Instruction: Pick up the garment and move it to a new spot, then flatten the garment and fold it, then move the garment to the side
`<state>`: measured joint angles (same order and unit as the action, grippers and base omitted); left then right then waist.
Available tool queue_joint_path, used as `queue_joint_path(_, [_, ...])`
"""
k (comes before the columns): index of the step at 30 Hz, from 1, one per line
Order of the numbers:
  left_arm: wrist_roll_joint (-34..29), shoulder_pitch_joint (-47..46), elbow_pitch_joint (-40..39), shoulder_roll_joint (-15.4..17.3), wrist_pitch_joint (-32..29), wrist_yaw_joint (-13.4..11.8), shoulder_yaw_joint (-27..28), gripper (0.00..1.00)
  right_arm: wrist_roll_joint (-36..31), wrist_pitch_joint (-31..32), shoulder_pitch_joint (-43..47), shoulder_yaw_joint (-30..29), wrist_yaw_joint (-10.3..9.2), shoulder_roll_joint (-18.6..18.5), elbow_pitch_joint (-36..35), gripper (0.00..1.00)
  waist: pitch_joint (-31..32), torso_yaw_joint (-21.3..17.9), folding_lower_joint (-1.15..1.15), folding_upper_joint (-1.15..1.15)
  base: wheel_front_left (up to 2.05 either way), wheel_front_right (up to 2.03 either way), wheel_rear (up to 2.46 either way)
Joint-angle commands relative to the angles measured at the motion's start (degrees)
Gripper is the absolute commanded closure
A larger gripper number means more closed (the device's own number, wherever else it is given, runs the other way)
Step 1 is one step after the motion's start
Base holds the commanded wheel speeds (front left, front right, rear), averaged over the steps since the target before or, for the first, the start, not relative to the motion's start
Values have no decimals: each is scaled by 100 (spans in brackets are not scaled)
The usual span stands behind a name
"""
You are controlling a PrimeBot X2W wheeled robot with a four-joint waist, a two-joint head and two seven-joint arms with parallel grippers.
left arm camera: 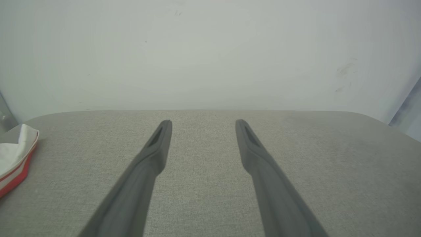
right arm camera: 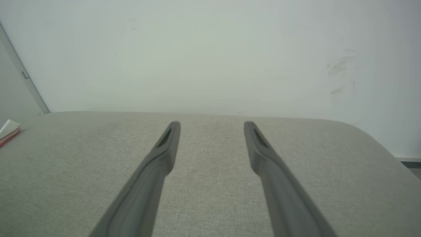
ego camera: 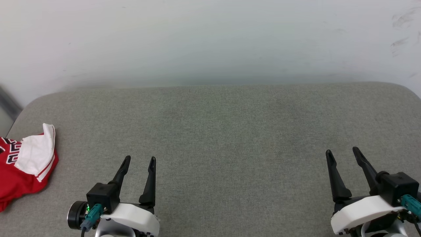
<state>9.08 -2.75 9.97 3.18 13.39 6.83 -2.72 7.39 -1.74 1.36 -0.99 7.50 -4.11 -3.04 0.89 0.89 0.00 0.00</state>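
At the left edge of the counter (ego camera: 230, 131): shirt (ego camera: 19, 174) crumpled | left hand (ego camera: 139, 158) wide open, empty, near front edge | right hand (ego camera: 342, 150) likewise, front-right corner | likely parked clear, pickup not begun

we've got a grey woven-fabric tabletop (ego camera: 230, 131) with rounded far corners, plain white wall (ego camera: 197, 39) right behind it, a few dark scuff marks (ego camera: 404, 19) on the wall over on our right
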Motion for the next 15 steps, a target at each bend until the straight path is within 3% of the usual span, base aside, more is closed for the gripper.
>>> queue_joint_path(1, [-106,13,0,9,51,-9,-3,0,-103,-25,31,-7,-2,24,-48,0,-1,4,0,0,0,0,0])
queue_joint_path(15, [-396,-15,55,-17,191,26,-25,0,-425,-78,87,-82,-2,86,-82,0,0,94,0,0,0,0,0])
